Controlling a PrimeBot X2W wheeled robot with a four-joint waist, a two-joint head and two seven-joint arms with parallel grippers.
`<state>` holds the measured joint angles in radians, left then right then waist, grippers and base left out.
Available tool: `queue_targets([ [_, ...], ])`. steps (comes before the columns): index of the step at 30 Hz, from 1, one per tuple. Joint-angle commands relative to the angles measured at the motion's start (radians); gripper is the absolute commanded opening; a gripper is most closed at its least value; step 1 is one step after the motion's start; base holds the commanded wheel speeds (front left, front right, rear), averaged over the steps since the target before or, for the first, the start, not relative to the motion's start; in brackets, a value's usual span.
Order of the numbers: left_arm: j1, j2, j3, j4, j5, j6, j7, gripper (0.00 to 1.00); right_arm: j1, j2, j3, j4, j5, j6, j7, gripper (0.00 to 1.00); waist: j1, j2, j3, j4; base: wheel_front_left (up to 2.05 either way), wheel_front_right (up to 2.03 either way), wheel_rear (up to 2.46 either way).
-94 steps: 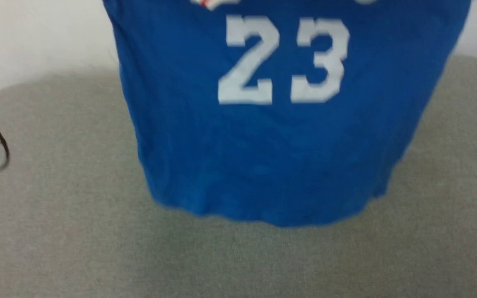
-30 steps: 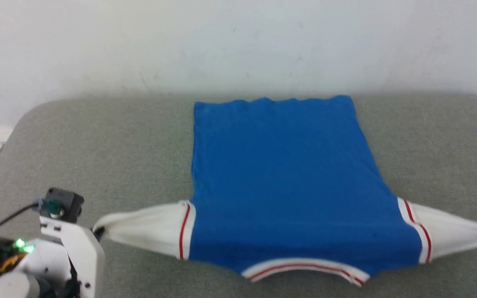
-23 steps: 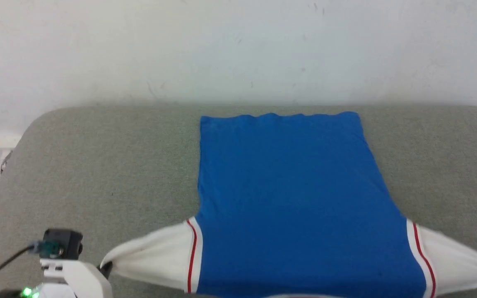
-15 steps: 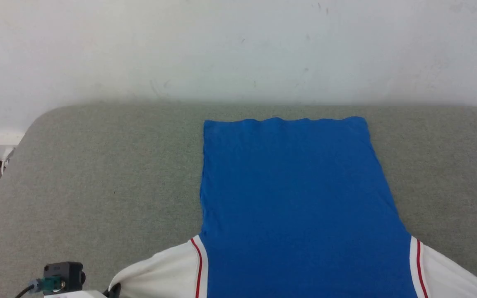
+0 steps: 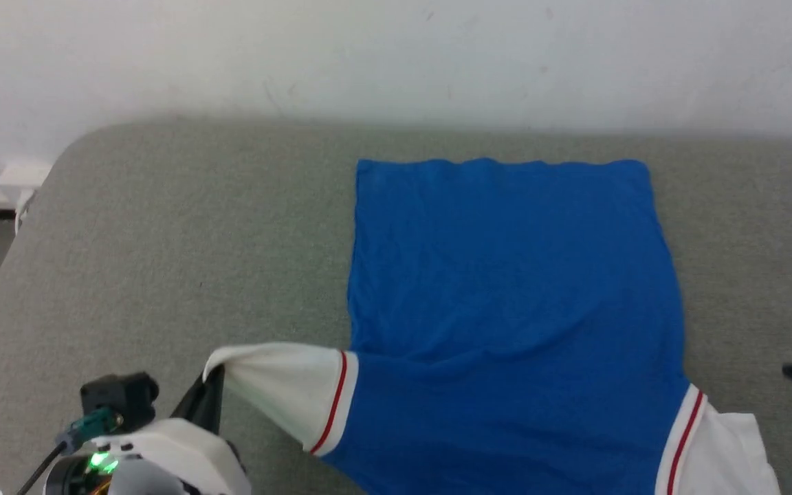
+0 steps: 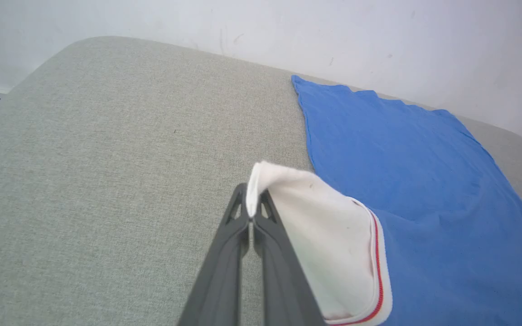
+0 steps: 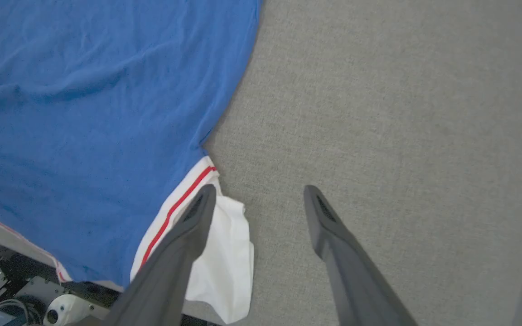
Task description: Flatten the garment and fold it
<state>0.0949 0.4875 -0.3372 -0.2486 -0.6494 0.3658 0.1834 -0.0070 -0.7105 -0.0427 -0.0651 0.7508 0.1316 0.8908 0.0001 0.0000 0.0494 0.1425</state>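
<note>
On the grey surface [image 5: 162, 240] ahead of me, the jersey [image 5: 506, 275] is lying spread out, plain blue side up, with its hem toward the white wall [image 5: 368, 55]. My left gripper [image 6: 253, 206] is pinching the tip of the left sleeve [image 6: 329, 235], with its jaws closed on the white cloth and holding it stretched out to my left. My right gripper [image 7: 259, 190] is hovering over bare surface, jaws standing wide apart and gripping nothing. The right sleeve [image 7: 229, 258] is lying crumpled just beside one finger.
</note>
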Motion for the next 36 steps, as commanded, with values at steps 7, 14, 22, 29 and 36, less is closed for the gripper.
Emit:
queue_targets([
  [7,-0.095,-0.096,-0.03,0.043,0.049,-0.046,-0.171,0.0,-0.279,-0.007,0.039,0.025,-0.059,-0.001,0.034,1.0,-0.0001,0.0,0.189,0.121,0.0,0.0,0.0],
  [14,-0.153,-0.166,-0.078,0.08,0.079,-0.092,-0.285,0.0,-0.535,-0.069,0.14,0.178,-0.113,-0.001,0.061,1.0,-0.0001,0.0,0.296,0.208,0.0,0.0,0.0],
  [22,-0.21,-0.208,-0.133,0.086,0.111,-0.129,-0.34,0.0,-0.754,-0.118,0.208,0.353,-0.174,-0.001,0.072,1.0,-0.0001,0.0,0.397,0.283,0.0,0.0,0.0],
  [29,-0.24,-0.23,-0.165,0.067,0.125,-0.142,-0.351,0.0,-0.885,-0.136,0.244,0.487,-0.235,-0.001,0.072,1.0,-0.0001,0.0,0.471,0.331,0.0,0.0,0.0],
  [36,-0.241,-0.232,-0.178,0.044,0.134,-0.139,-0.355,0.0,-0.924,-0.153,0.277,0.558,-0.268,-0.001,0.05,1.0,-0.0001,0.0,0.498,0.349,0.0,0.0,0.0],
])
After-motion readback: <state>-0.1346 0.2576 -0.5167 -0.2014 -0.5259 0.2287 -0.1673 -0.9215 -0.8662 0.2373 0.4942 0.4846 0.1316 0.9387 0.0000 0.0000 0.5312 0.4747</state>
